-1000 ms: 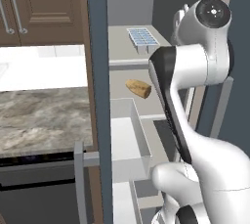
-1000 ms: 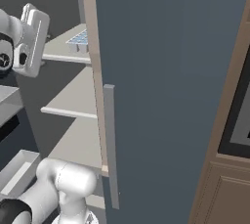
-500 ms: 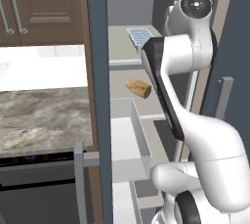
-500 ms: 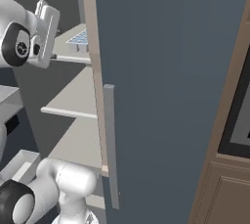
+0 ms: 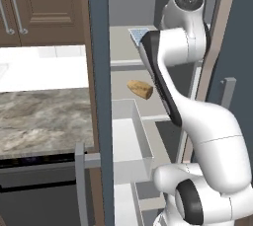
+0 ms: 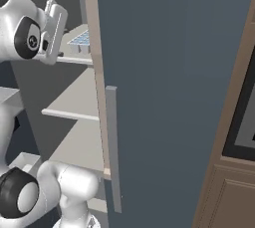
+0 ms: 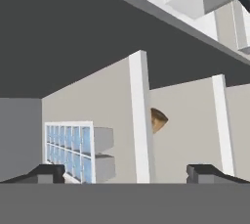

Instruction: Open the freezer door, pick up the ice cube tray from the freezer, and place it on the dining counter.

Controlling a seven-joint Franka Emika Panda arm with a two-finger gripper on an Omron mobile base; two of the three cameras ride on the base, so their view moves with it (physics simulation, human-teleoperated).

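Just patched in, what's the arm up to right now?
The freezer door stands open and the arm is reaching into the freezer. The gripper has its jaws wide open and holds nothing. The ice cube tray lies on an upper shelf, just ahead of the jaws and off to one side in the hand view. A brown food item sits one shelf below.

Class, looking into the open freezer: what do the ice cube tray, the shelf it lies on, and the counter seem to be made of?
Ice cube tray: probably moulded plastic, pale blue-white, with a grid of square cells.
Shelf: plain pale grey, matte, likely plastic, though the look leaves this open.
Counter: looks like polished stone, grey-beige with marbled veining.
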